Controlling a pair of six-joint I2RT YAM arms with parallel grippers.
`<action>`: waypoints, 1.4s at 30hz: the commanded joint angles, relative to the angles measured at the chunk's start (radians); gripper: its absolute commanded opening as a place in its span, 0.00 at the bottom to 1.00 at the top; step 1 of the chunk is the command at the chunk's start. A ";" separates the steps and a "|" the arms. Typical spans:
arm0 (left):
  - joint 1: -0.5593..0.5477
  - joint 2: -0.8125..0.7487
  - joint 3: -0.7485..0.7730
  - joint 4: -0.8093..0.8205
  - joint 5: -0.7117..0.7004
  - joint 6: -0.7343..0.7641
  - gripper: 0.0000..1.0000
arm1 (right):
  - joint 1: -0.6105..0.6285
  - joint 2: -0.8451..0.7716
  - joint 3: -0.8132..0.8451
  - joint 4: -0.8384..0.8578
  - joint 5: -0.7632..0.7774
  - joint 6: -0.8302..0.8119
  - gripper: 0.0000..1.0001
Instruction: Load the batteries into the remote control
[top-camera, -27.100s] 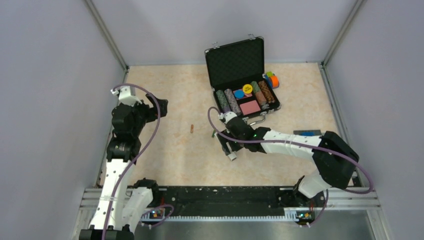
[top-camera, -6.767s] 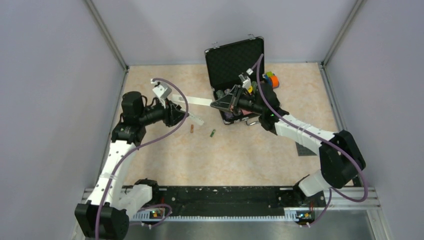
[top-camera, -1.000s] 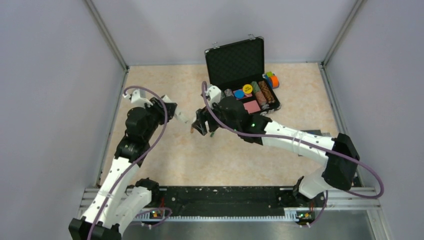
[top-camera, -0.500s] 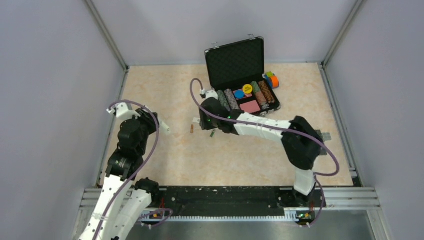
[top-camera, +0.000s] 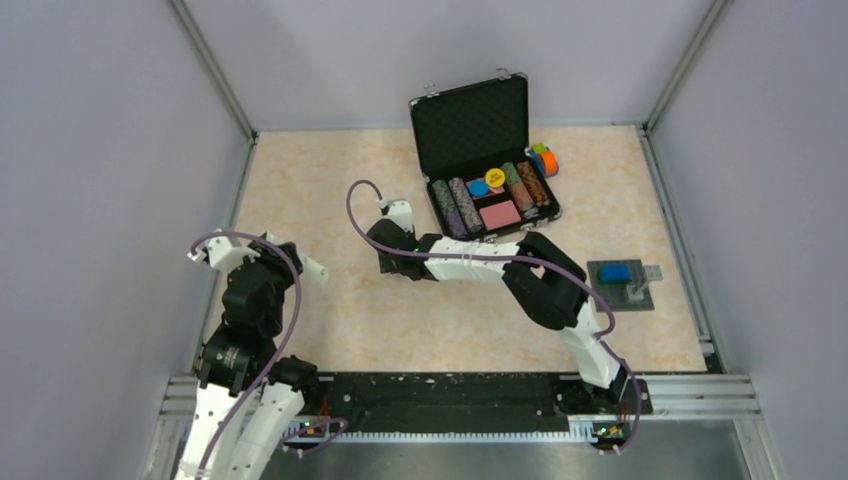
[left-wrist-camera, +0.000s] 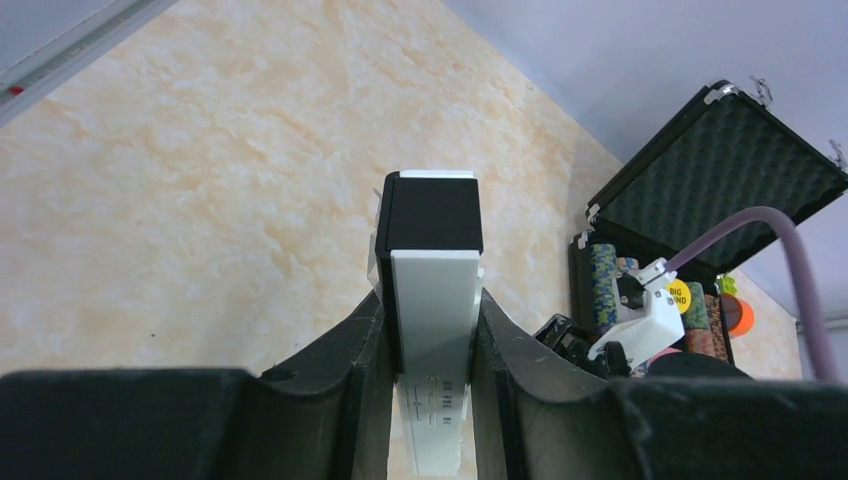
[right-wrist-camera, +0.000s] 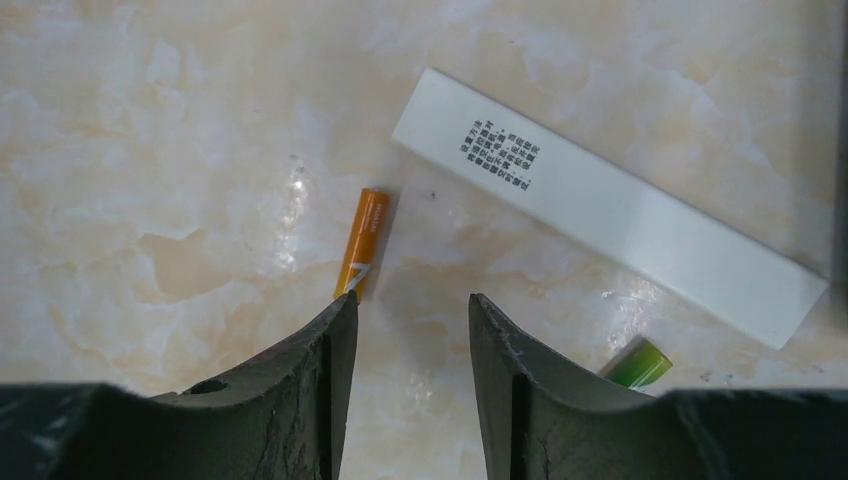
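My left gripper (left-wrist-camera: 430, 300) is shut on the remote control (left-wrist-camera: 432, 300), a white bar with a black end that points toward the camera. In the top view it (top-camera: 296, 266) is near the left wall, with the remote's white tip (top-camera: 314, 270) sticking out. My right gripper (right-wrist-camera: 411, 300) is open just above the table with nothing between its fingers. The orange-brown battery (right-wrist-camera: 362, 243) lies just past its left fingertip (right-wrist-camera: 340, 315). The green battery (right-wrist-camera: 638, 362) peeks out beside the right finger. In the top view the right gripper (top-camera: 386, 256) hides both batteries.
A white flat strip with black print (right-wrist-camera: 600, 205) lies on the table beyond the batteries. An open black case of poker chips (top-camera: 490, 195) stands at the back. A grey baseplate (top-camera: 640, 298) with a blue brick (top-camera: 614, 271) sits at the right. Walls enclose the table.
My left arm has pulled back toward the near left with the remote still held. My right arm has swung left and lowered over the two batteries.
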 joint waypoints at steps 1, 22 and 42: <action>0.003 -0.045 0.015 -0.005 -0.059 0.007 0.00 | 0.008 0.059 0.078 0.052 0.097 0.030 0.44; 0.003 -0.113 0.034 0.001 -0.111 0.089 0.00 | 0.045 0.203 0.257 0.066 0.160 0.012 0.47; 0.003 -0.104 0.030 0.025 -0.151 0.103 0.00 | 0.074 0.226 0.295 -0.139 0.280 0.039 0.08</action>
